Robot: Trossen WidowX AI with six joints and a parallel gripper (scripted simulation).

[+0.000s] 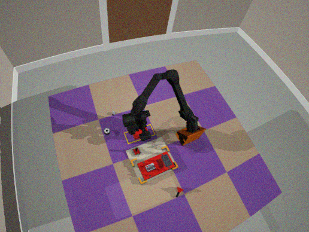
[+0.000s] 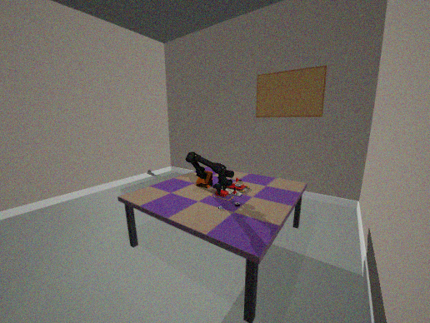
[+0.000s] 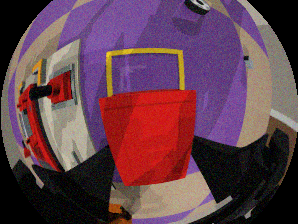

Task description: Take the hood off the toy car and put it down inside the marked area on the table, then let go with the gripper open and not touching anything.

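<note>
From the top view, we see our gripper (image 1: 140, 136) (image 2: 222, 191) (image 3: 150, 144) down over the marked area (image 1: 127, 141) (image 2: 225, 198) (image 3: 145, 51), a yellow outline on the checkered table (image 1: 87, 197) (image 2: 177, 213) (image 3: 220, 65). The red hood (image 1: 137, 133) (image 2: 223, 193) (image 3: 148, 137) shows in part between our black fingers, the rest hidden under the wrist. Just beside the outline lies the pale board (image 1: 150, 146) (image 3: 75, 120) bearing the red toy car (image 1: 157, 165) (image 3: 36, 135), its hood off.

In the exterior view, our arm reaches from its orange base (image 2: 204, 179) and the hood sits low at the gripper, near the table. It is too small there for us to tell whether the hood touches the tabletop.

In the wrist view, we have the hood clamped between our two fingers, which stand wide apart, one against each side of it. Its far edge overlaps the yellow outline, whose far part lies beyond it. The black-and-white wheel (image 1: 106, 130) (image 2: 237, 204) (image 3: 198, 6) lies outside the outline, well apart from the hood.
</note>
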